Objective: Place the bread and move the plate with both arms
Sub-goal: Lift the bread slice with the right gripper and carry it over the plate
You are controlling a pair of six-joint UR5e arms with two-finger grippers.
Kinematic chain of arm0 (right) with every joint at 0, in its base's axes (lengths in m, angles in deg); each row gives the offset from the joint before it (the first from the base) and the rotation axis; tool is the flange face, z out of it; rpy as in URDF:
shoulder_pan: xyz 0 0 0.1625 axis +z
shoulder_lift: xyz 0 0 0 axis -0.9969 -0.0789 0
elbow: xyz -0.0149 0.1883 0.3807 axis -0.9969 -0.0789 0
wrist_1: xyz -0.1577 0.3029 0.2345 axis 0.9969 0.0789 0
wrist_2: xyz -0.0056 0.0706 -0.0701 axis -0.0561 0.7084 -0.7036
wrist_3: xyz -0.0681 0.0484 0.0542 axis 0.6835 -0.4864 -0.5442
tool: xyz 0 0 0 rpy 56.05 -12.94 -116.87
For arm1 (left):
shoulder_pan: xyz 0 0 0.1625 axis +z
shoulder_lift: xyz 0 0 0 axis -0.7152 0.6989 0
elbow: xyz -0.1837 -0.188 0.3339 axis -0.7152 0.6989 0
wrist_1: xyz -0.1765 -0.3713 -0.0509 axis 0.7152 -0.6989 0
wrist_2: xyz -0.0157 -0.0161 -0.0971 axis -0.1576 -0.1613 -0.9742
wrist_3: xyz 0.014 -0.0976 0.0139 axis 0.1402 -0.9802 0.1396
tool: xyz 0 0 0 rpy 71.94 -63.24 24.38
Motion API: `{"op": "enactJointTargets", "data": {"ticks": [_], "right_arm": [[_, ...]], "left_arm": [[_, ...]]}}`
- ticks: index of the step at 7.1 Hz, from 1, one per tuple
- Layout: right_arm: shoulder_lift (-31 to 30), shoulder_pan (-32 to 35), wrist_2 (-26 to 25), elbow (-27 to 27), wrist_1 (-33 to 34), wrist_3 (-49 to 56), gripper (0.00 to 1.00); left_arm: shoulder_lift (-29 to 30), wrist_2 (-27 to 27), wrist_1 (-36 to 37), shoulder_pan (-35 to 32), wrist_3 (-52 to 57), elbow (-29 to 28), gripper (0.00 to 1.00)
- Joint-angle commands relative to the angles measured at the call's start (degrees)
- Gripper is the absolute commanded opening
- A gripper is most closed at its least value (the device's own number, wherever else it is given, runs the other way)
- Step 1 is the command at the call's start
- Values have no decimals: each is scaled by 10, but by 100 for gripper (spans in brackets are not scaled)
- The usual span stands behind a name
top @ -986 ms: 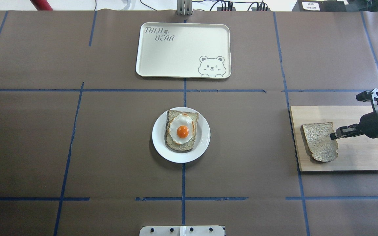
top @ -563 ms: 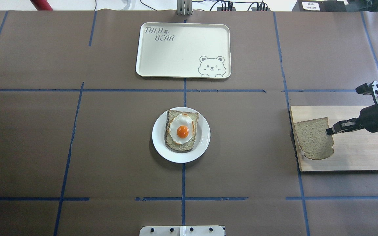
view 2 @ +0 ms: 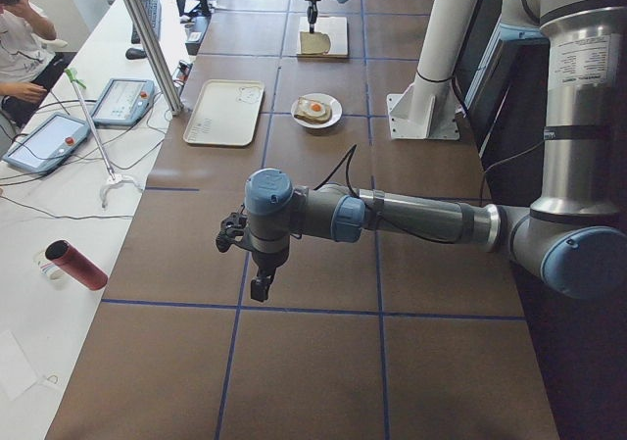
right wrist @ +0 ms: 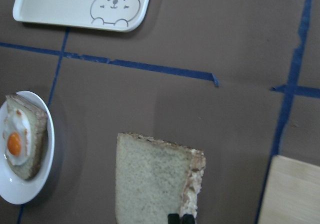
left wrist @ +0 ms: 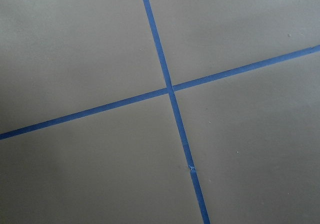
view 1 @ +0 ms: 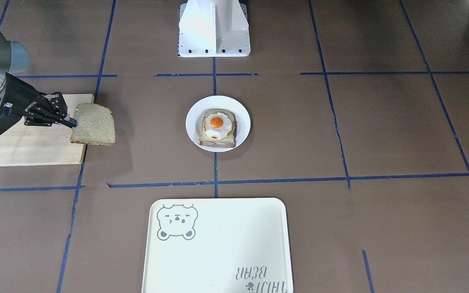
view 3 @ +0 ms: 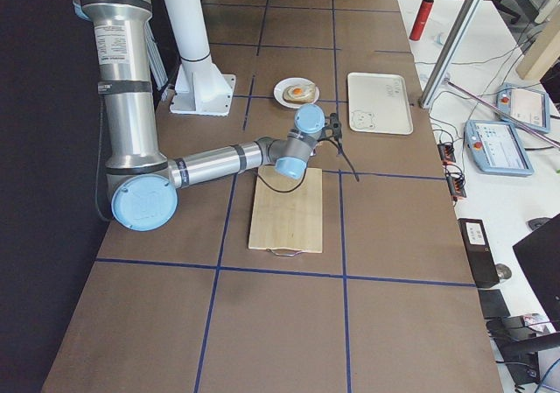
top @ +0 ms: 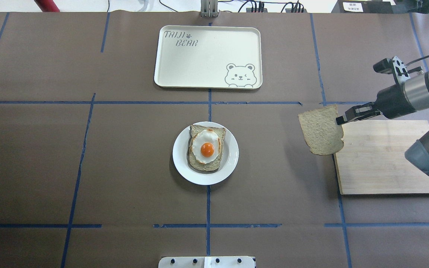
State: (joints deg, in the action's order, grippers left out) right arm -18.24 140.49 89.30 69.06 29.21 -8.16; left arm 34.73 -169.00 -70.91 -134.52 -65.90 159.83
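Observation:
The bread (top: 320,130) hangs in the air over the wooden board's left edge, pinched at one edge by my right gripper (top: 339,120), which is shut on it. It also shows in the front view (view 1: 94,126) and in the right wrist view (right wrist: 152,176). The small white plate (top: 183,163) sits at the table's middle, to the left of the bread in the overhead view, and carries a darker toast with a fried egg (top: 207,148). My left gripper (view 2: 259,288) shows only in the exterior left view, high over bare table far from the plate. I cannot tell whether it is open or shut.
A cream tray with a bear drawing (top: 207,56) lies beyond the plate. The wooden board (top: 382,163) lies at the right under my right arm. The white pedestal base (view 1: 214,28) stands at the robot's side. Blue tape lines cross the brown table.
My right gripper has lifted the bread off the board and carried it up and left, past the board's left edge towards the plate. The plate has not moved.

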Motion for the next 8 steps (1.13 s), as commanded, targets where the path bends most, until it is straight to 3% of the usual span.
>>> {"op": "enactJointTargets", "data": {"ticks": [1,3,5,8], "right_arm": [[94,-41,-39,0,33,-70,0],[155,-144,-173,0,39,-192,0],[202,-221,-278,-1,98,-197,0],[205,-278,-347,-7,106,-206,0]], "left_arm": [[0,0,0,0,0,2,100],[0,0,0,0,0,2,100],[-1,0,1,0,0,2,100],[-1,0,1,0,0,2,100]]}}
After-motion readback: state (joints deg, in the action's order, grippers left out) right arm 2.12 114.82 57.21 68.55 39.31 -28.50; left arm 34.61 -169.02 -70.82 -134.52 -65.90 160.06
